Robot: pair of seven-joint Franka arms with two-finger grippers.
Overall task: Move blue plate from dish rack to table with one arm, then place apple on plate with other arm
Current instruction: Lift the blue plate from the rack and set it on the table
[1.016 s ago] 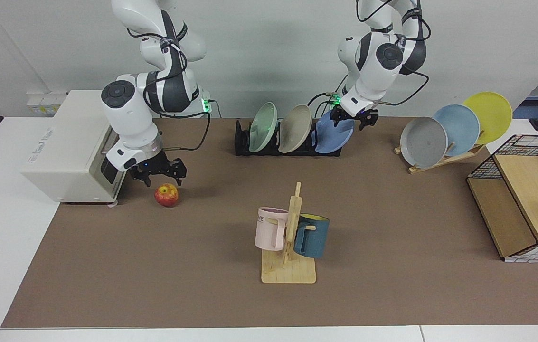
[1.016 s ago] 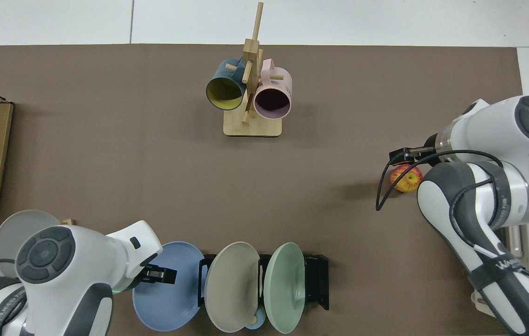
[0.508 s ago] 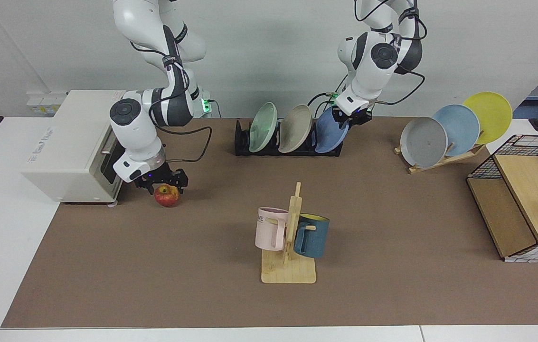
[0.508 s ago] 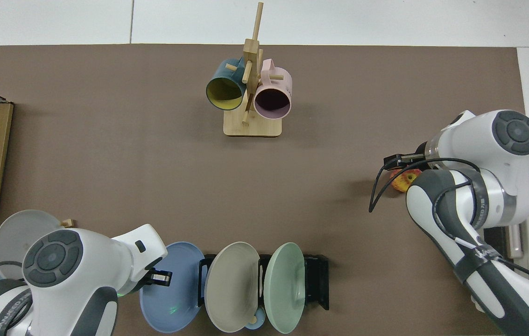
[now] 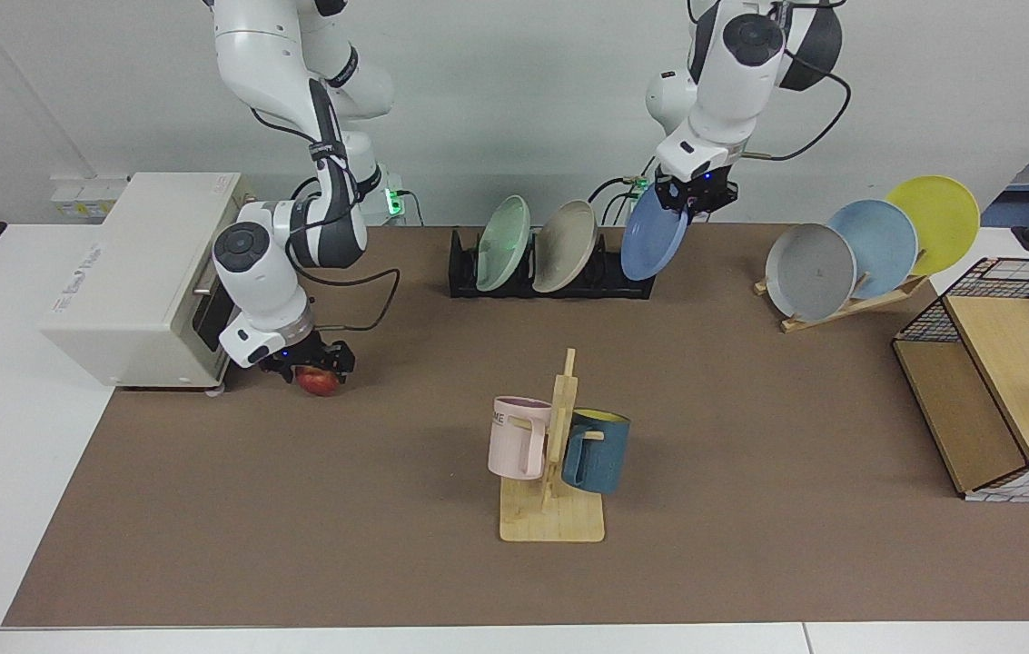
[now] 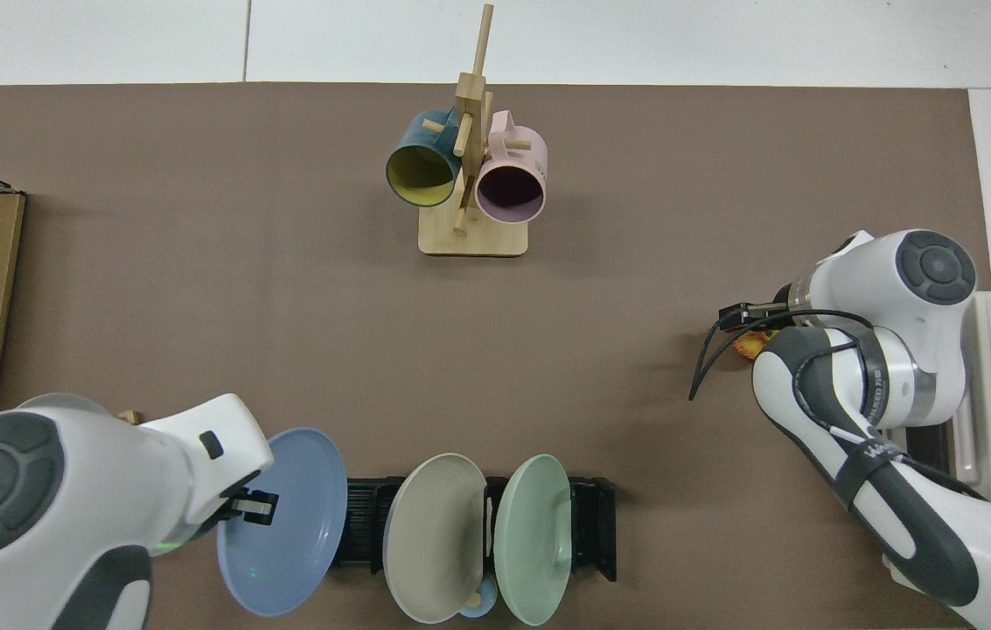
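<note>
While left gripper (image 5: 696, 194) fingers grip its rim, blue plate (image 5: 653, 243) hangs edge-up, right gripper (image 5: 314, 361) fingers straddling apple (image 5: 319, 381).

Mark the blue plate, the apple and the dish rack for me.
blue plate (image 5: 653, 243): facing view, centre of its face.
apple (image 5: 320, 382): facing view, red lower side.
dish rack (image 5: 605, 282): facing view, emptied end slot.

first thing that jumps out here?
The blue plate hangs in the air just past the end of the dish rack, pinched at its top rim by the left gripper. Across the table, the right gripper sits down over the apple, beside the white box.
</note>
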